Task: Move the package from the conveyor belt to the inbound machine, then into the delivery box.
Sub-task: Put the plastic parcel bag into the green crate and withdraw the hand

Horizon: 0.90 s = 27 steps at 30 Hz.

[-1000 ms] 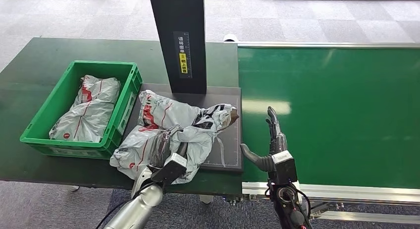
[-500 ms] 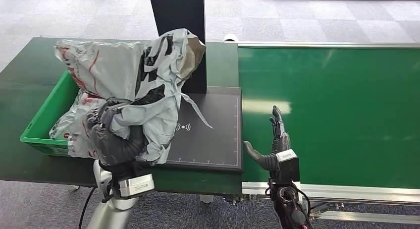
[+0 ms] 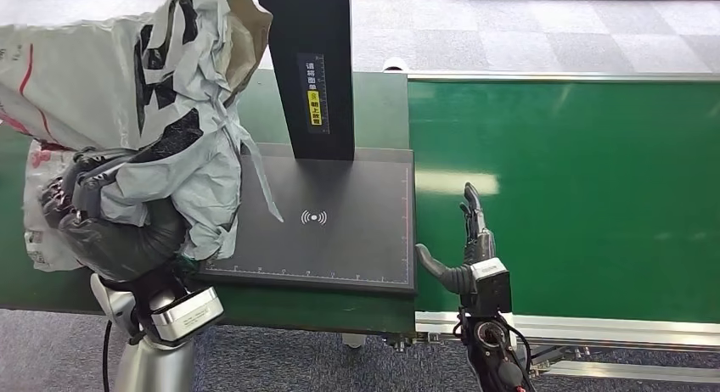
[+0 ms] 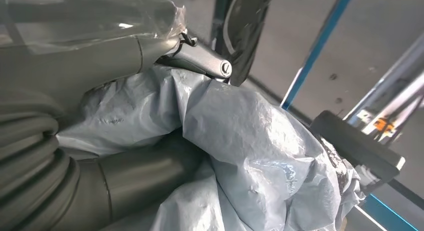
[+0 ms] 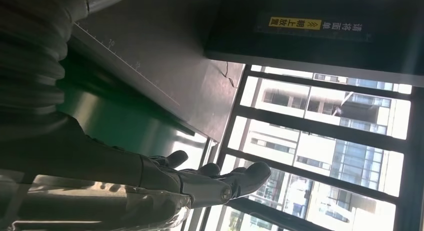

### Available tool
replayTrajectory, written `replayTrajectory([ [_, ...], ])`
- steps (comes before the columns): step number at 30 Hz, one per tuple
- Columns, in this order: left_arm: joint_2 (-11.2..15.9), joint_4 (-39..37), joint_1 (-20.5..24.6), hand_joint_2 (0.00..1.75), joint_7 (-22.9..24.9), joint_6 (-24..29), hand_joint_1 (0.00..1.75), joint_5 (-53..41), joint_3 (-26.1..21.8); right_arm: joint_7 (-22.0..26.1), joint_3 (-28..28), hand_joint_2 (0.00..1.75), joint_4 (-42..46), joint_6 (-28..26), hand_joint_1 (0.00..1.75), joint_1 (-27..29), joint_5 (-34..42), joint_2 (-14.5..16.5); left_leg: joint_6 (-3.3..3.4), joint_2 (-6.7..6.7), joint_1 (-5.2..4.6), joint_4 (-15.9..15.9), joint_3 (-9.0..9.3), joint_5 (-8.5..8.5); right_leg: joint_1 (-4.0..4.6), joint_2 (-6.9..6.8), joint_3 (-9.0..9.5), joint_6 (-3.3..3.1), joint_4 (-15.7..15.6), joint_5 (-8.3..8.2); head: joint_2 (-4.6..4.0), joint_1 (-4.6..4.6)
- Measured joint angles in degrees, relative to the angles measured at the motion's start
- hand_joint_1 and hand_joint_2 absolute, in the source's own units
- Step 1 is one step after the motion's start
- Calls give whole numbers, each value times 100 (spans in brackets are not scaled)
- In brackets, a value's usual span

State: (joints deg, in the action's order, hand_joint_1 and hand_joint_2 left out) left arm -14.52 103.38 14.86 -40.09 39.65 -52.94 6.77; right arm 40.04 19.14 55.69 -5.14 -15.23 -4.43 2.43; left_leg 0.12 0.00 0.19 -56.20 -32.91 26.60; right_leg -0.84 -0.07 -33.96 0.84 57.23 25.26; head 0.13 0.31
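The left hand (image 3: 119,231) has a tight grip on the package (image 3: 127,95), a crumpled grey plastic mailer bag with black and red print, fingers wrapped into the folds of it, and it's holding the thing up in the air over the left end of the dark green surface (image 3: 323,307). In the left wrist view you can see the thumb (image 4: 125,51) pressed right against the wrinkled bag (image 4: 260,141). The bag hangs above and partly in front of the spot just left of the flat black scanner pad (image 3: 340,214), which has a little white wireless symbol in the middle and a black upright post (image 3: 310,61) with a yellow label behind it. A bit of the same grey bag (image 3: 38,231) peeks out behind the left arm. The right hand (image 3: 463,248) holds nothing, fingers straight and spread, thumb sticking out toward the pad, sitting over the near edge of the green conveyor belt (image 3: 577,188), just beside the pad's right edge
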Motion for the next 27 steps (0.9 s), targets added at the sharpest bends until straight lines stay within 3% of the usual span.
replayTrajectory([
  [5,-35,-139,324,175,65,-3,175,-1638,-545,0,0,175,38,15,0,40,-37,-4,0,0,0,0,4,-1,0,-1,0,0,0,0,0,0],
  [7,-16,-587,543,175,505,-4,175,-2698,-859,0,-1,175,62,38,0,58,-68,-8,-1,0,0,0,7,-2,0,-1,2,-3,0,-2,0,1],
  [8,51,-903,655,175,999,-4,175,-3107,-951,0,-4,175,74,71,0,64,-95,-9,-3,4,0,0,8,-4,1,3,2,-6,0,-5,0,2],
  [12,660,-2397,1090,175,4075,-11,175,-3591,-785,0,-82,175,86,252,0,90,-270,-1,-10,19,4,1,13,-9,6,13,0,-16,4,-12,0,0],
  [14,873,-2972,1213,175,4666,-13,175,-3558,-789,0,-133,175,85,295,0,100,-332,14,-12,20,8,0,12,-11,10,14,-2,-16,6,-12,0,0],
  [16,959,-3265,1262,175,4210,-10,175,-3321,-892,0,-185,175,86,332,0,116,-335,32,-13,20,11,0,7,-12,12,13,-5,-16,7,-12,0,1],
  [17,938,-3314,1294,175,3577,-8,175,-3107,-1014,0,-211,175,91,348,0,130,-314,39,-14,17,12,-1,3,-12,12,11,-8,-16,8,-12,0,1],
  [20,582,-3315,1526,175,1016,3,175,-2724,-1785,0,-266,175,134,376,0,164,-185,56,-13,9,11,-1,-10,-11,8,8,-13,-16,6,-12,0,3],
  [22,297,-3312,1724,175,-72,7,174,-2845,-2396,0,-294,175,156,379,0,165,-110,62,-12,11,7,-1,-10,-10,4,10,-14,-15,4,-12,0,2],
  [24,108,-3326,1872,175,-45,7,173,-3056,-2798,0,-319,175,163,380,0,164,-77,63,-12,13,3,-2,-8,-9,2,11,-15,-14,2,-13,0,2],
  [27,92,-3439,1979,175,1412,7,167,-3465,-2852,0,-332,175,164,382,0,160,-56,63,-13,10,4,-2,-6,-10,6,10,-16,-15,2,-13,0,1],
])
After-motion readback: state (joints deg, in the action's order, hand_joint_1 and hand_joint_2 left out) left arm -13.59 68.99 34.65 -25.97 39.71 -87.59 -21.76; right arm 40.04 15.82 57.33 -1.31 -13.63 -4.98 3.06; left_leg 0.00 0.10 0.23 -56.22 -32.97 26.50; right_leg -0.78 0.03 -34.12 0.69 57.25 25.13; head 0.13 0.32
